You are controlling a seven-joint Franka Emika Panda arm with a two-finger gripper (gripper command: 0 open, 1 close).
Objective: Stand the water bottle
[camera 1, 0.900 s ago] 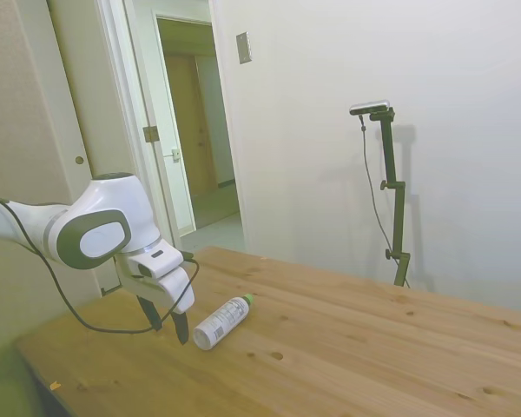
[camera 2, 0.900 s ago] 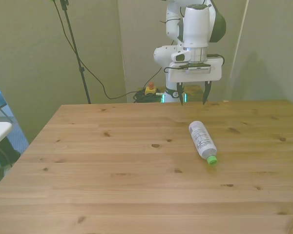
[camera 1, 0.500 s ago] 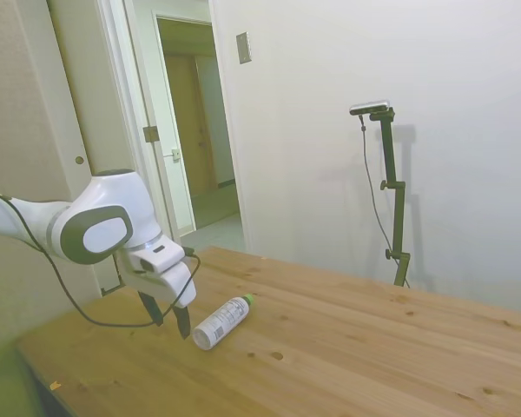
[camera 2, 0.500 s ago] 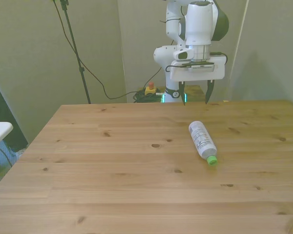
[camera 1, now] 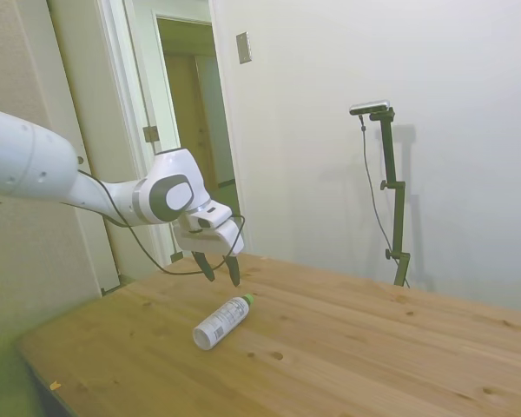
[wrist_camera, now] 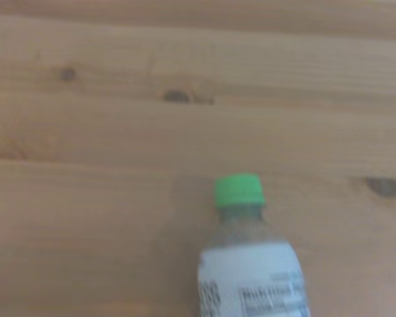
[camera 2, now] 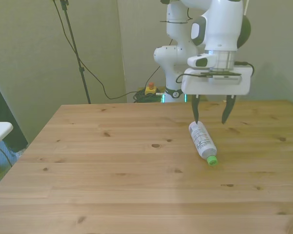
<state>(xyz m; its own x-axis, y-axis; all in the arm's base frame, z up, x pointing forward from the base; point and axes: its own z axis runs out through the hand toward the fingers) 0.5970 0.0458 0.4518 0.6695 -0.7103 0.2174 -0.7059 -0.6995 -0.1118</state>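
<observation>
The arm had swung forward over the counter (camera 2: 112, 161), bringing the gripper (camera 2: 210, 113) from behind the bottle (camera 2: 202, 140) to above it, fingers wide apart, empty; the bottle lay on its side, ready for grasping.

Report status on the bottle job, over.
Gripper open, hanging above the table, holding nothing. Water bottle lying on its side, green cap pointing away from the robot. Nothing in the way.
</observation>
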